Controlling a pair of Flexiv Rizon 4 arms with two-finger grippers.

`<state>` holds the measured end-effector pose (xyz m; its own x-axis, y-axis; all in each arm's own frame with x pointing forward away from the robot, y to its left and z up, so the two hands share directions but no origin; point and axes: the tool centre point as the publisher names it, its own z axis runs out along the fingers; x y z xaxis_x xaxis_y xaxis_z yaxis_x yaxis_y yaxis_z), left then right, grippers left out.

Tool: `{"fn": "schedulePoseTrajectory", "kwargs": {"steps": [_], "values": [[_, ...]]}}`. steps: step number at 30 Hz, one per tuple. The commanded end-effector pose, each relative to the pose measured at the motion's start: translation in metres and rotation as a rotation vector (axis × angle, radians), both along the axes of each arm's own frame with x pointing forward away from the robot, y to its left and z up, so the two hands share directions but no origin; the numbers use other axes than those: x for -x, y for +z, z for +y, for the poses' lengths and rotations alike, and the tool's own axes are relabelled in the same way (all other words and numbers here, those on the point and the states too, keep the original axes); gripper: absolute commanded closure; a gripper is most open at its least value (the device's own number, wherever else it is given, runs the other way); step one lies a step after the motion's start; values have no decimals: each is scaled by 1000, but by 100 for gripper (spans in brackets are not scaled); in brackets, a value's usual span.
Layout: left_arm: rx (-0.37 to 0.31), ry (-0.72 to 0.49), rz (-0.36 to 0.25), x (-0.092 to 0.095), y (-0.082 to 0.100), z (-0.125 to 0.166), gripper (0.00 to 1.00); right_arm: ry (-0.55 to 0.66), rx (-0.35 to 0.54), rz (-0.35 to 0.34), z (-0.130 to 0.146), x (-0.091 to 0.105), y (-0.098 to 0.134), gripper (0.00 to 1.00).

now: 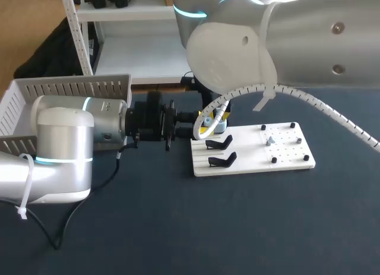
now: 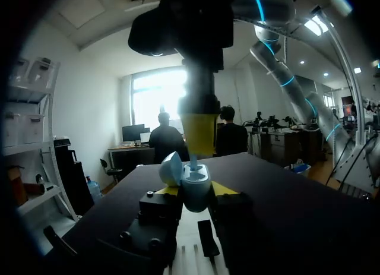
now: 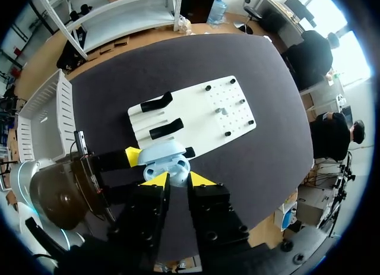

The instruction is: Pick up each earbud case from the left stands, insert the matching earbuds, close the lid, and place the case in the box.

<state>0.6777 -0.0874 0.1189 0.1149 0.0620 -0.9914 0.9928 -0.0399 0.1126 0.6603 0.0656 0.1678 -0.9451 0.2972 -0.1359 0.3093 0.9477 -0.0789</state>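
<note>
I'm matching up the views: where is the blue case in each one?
Head: case at board's back-left edge, partly behind a cable.
Left wrist: case between left tool's tips, lid open.
Right wrist: case just ahead of right tool, beside board.
Shared landmark: white board with black stands.

The head camera looks down from above and behind onto the surface, with the white board at mid-distance. The left wrist camera sits low at the board's edge, facing level across it. The right wrist camera looks steeply down on the board. All share the board; both wrist views share the earbud case, close up.
</note>
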Motion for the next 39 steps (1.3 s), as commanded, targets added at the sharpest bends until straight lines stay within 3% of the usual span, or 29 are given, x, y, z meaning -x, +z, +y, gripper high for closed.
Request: {"fn": "schedulePoseTrajectory", "kwargs": {"steps": [1, 15, 18, 24, 31, 39], "values": [[3, 2, -2, 0, -1, -1, 100, -5, 6, 4, 1, -3, -1, 100], [3, 2, -2, 0, -1, -1, 100, -13, 21, 11, 3, -3, -5, 100], [3, 2, -2, 0, -1, -1, 100, -15, 21, 12, 3, -3, -5, 57], [3, 2, -2, 0, -1, -1, 100, -21, -10, -16, -1, 4, 12, 56], [3, 2, -2, 0, -1, -1, 100, -29, -85, -89, -22, 14, 40, 67], [3, 2, -2, 0, -1, -1, 100, 43, -200, -77, -77, 13, 45, 56]]}}
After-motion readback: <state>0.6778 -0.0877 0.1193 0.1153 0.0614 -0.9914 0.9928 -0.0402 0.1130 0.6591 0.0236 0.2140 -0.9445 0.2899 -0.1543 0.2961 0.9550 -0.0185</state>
